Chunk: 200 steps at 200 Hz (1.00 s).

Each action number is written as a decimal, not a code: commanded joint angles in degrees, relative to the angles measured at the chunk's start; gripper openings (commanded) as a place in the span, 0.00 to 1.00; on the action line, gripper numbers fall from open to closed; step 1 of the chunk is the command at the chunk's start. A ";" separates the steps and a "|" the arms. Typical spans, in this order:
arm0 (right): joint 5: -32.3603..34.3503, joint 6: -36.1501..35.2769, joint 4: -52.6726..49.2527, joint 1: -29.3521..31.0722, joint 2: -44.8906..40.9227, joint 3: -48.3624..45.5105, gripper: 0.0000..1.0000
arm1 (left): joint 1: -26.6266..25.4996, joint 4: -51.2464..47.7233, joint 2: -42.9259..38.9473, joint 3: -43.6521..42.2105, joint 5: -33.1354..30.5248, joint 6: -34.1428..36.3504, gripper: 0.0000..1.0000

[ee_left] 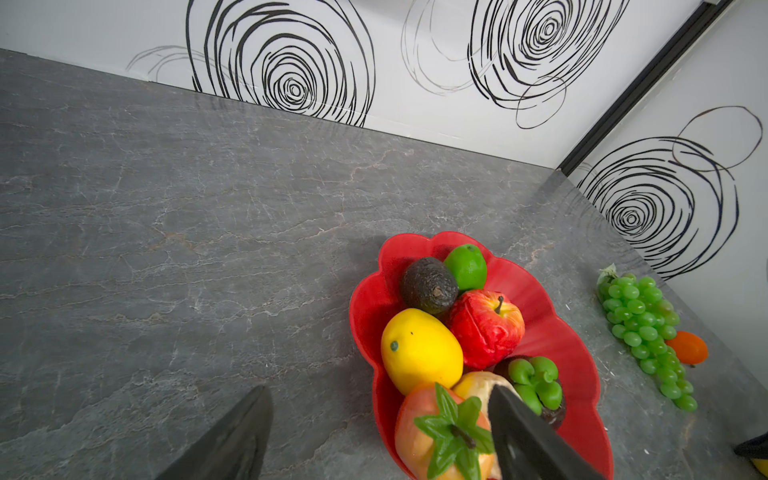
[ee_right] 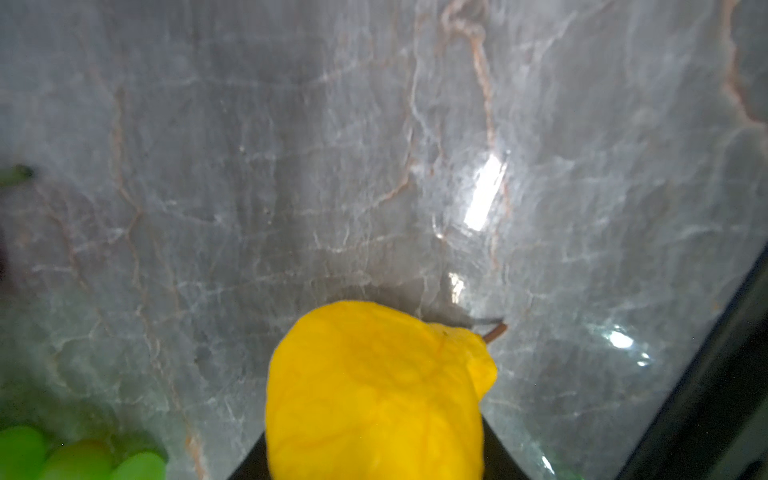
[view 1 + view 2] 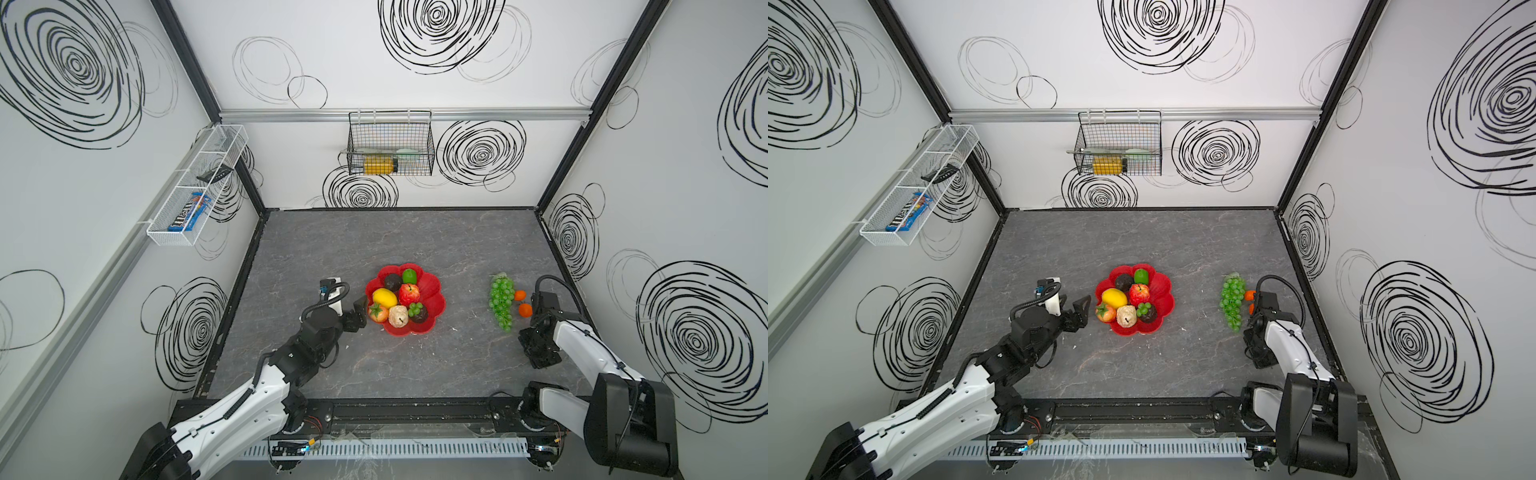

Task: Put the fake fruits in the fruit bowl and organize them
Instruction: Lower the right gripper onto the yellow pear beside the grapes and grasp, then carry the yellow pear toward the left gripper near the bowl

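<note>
The red fruit bowl (image 3: pixel 434 291) (image 3: pixel 1165 291) (image 1: pixel 552 332) sits mid-table holding a lemon (image 3: pixel 384 297), apple (image 3: pixel 409 294), avocado (image 3: pixel 392 282), lime (image 3: pixel 409 275), persimmon (image 3: pixel 378 312), pear (image 3: pixel 398 316) and mangosteen (image 3: pixel 417 312). My left gripper (image 3: pixel 362 309) (image 1: pixel 380 395) is open at the bowl's left rim, one finger over the fruits and one outside. Green grapes (image 3: pixel 500 299) (image 1: pixel 644 328) and two tiny oranges (image 3: pixel 525 310) lie on the table at right. Beside them my right gripper (image 2: pixel 374 449) points down, shut on a dented yellow fruit (image 2: pixel 374 382) with a brown stem.
A black wire basket (image 3: pixel 390 143) with a yellow bottle hangs on the back wall. A long white mesh tray (image 3: pixel 199 183) hangs on the left wall. The black table frame (image 2: pixel 706 374) runs close to the right gripper.
</note>
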 commanded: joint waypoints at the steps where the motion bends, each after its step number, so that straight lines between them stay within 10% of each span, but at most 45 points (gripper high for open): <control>1: 1.96 -1.25 3.63 -0.63 1.49 -1.86 0.42 | 0.57 1.93 0.35 -0.48 -0.74 -0.12 0.85; 91: 1.47 -0.68 1.62 4.44 -1.10 -0.96 0.37 | 0.74 2.48 1.02 -0.62 -0.49 -0.11 0.85; 200: 2.87 16.77 0.47 44.62 13.15 10.26 0.38 | 0.99 2.60 1.85 -0.59 -0.62 0.05 0.86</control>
